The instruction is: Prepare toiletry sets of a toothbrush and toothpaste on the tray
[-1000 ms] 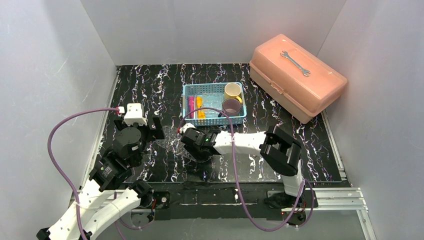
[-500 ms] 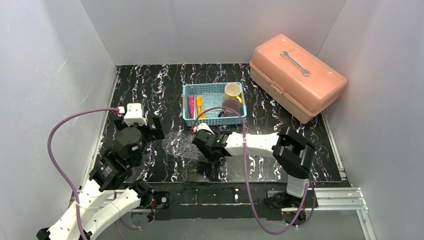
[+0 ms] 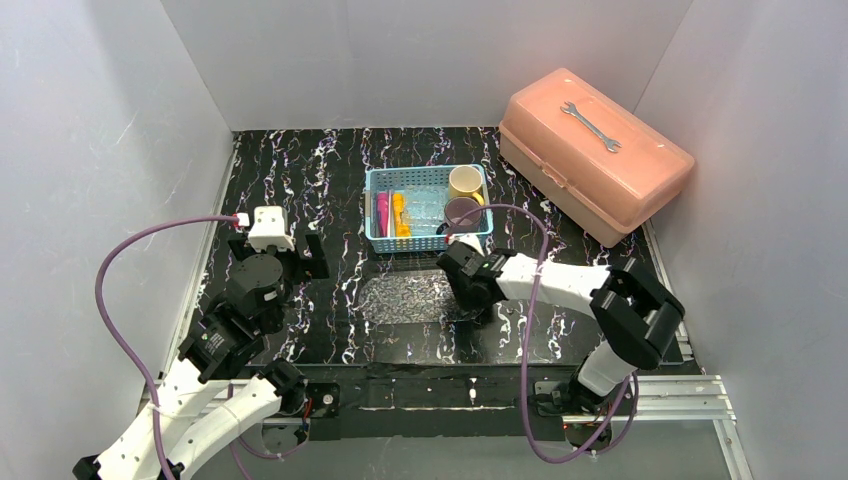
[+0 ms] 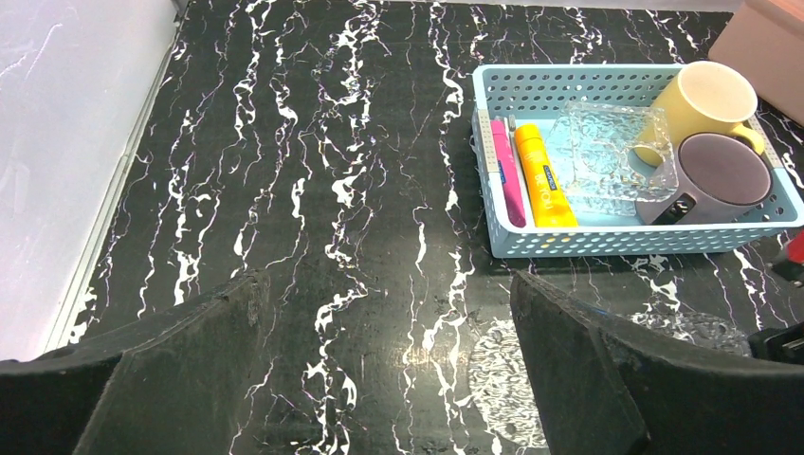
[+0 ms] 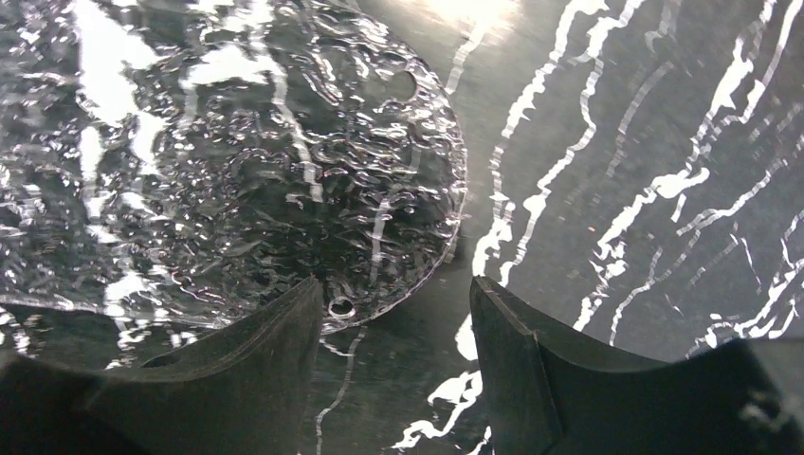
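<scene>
**Q:** Where are the tubes [image 4: 542, 175]?
**A:** In the basket [image 4: 626, 242], 12 o'clock from the tray [image 3: 405, 297], long axes 12-to-6. They lie about 10 o'clock from the right gripper [image 5: 393, 282], which is parted and empty.
**Q:** Left gripper [image 4: 384, 284]?
**A:** Spread wide, holding nothing.

White left arm [image 3: 200, 415] and right arm [image 3: 550, 283], black joints, purple cables [image 3: 99, 285].

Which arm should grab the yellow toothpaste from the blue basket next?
Probably the left. The left gripper is open and points to the back, with the yellow tube off to its right, lying at the left of the basket. The right gripper sits low at the edge of the tray.
</scene>
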`<state>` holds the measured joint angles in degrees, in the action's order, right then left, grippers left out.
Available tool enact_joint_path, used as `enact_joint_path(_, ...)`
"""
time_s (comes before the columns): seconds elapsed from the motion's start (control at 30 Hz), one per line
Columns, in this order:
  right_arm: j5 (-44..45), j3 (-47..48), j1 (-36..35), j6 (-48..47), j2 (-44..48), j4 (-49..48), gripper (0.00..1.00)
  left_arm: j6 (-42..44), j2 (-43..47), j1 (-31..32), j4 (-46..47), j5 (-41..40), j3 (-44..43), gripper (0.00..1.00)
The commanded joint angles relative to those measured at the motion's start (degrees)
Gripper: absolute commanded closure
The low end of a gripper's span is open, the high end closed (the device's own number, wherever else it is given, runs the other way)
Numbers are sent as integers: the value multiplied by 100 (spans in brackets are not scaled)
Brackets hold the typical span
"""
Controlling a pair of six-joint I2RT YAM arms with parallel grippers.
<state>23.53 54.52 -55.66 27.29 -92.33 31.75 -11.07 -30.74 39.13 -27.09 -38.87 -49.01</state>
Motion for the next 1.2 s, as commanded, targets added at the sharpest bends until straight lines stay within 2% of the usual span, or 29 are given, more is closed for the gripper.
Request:
enact_joint_path(0.0, -67, -365, 291, 203, 284, 412, 34, -75, -63, 1, -1, -58, 30, 2)
enact_joint_path(0.27, -120, -587, 380, 331, 554, 429, 34, -147, -99, 2, -53, 27, 6, 2)
enact_joint_path(0.53, -114, -267, 383, 269, 950, 518, 34, -530, -201, 2, -274, 366, -74, 2)
enact_joint_path(0.67, -15, -31, 396, 192, 1085, 534, 34, -783, -556, -1, -431, 712, -254, 2)
enact_joint_path(0.93, -469, 68, 751, -52, 1259, -44, 34, -939, -1502, 5, -757, 1263, -610, 2)
enact_joint_path(1.17, -614, 65, 1162, -145, 1289, -469, 36, -1499, -2043, 4, -830, 1919, -540, 2)
